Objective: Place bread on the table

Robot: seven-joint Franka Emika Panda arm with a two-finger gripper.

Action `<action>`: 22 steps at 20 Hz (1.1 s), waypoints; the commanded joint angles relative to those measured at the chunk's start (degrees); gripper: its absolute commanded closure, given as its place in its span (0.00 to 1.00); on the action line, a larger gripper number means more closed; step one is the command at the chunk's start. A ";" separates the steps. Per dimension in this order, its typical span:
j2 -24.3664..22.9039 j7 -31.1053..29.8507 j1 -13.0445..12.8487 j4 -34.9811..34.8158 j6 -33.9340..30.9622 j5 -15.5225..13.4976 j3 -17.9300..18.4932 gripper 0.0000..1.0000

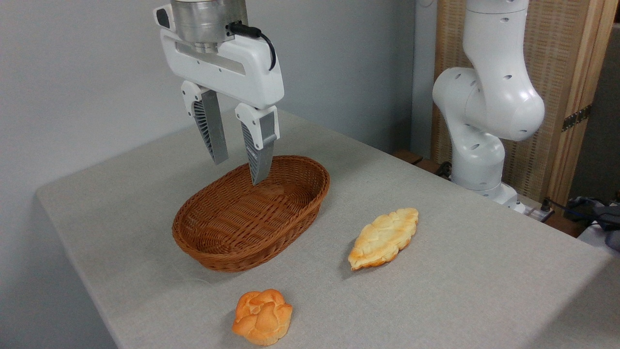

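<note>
Nearest the camera, an orange knobbly bun (262,316) is lying on the table (484,271). Farther right, the bread (383,237) is resting flat on the cloth, just beside the wicker basket (213,242). Above the basket's far end, the gripper (240,172) is hanging with fingers parted, grasping nothing.

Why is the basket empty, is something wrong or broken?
Nothing looks broken. The basket is empty; the bread and a bun lie whole on the table. The gripper hangs open above.
</note>
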 commanded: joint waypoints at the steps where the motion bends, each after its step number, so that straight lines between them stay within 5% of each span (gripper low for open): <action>1: -0.09 -0.88 1.49 0.27 1.05 -0.03 -1.24 0.00; 7: -0.36 -0.62 1.93 0.45 1.05 0.05 -1.24 0.00; 11: -0.45 -0.88 2.20 0.71 0.87 3.48 -1.15 0.00; 22: -0.71 -0.27 2.28 0.89 -2.37 2.25 -1.15 0.00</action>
